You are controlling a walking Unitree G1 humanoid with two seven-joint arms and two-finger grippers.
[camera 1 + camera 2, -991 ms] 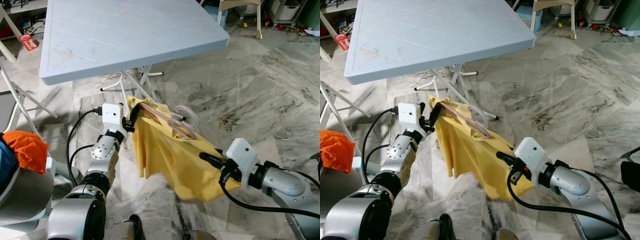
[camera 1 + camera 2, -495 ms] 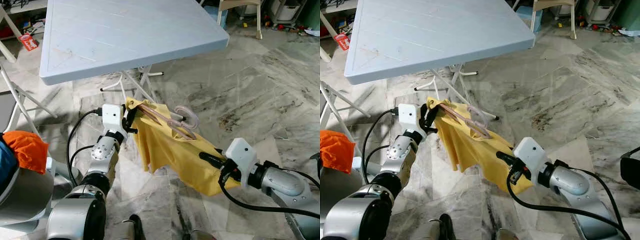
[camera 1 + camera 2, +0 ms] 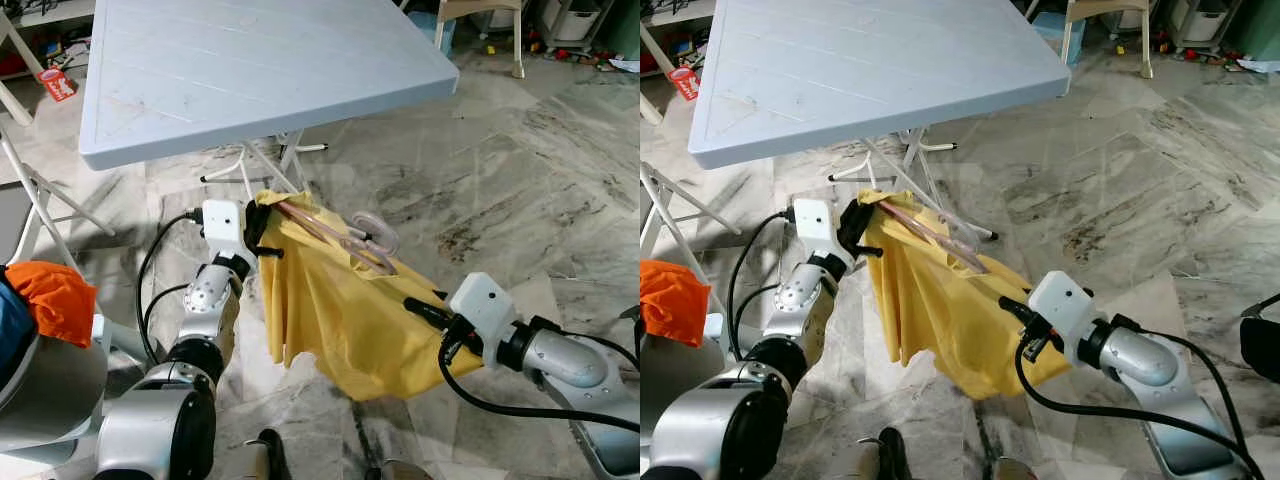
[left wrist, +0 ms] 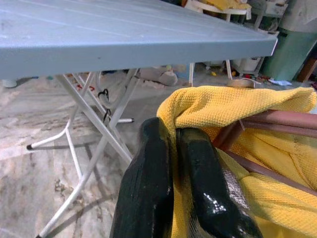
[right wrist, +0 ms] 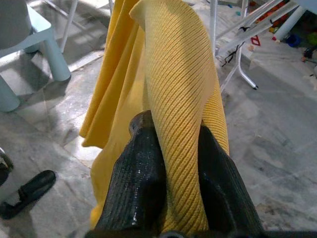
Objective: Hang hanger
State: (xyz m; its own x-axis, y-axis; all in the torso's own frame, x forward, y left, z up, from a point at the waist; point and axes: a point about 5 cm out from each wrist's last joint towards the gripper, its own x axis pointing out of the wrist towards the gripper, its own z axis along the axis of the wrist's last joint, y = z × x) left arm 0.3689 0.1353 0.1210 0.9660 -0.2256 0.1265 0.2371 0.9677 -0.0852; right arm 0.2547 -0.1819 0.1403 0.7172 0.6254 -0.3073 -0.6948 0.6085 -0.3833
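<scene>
while the yellow garment (image 3: 340,310) hung spread between the two arms in front of the pale counter (image 3: 250,70), the left claw (image 3: 262,228) pinched its upper corner and the right claw (image 3: 425,312) pinched a fold at its lower edge. the pinkish hanger (image 3: 345,240) lay inside the top of the cloth, its hook poking out above the marble floor (image 3: 520,180).

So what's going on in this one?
The robot holds a yellow shirt on a hanger up between both arms, above the marble floor in front of a plastic table. The left gripper is shut on one shoulder of the shirt, and the right gripper pinches a fold at the other end. The hanger is not yet hung on anything.
</scene>
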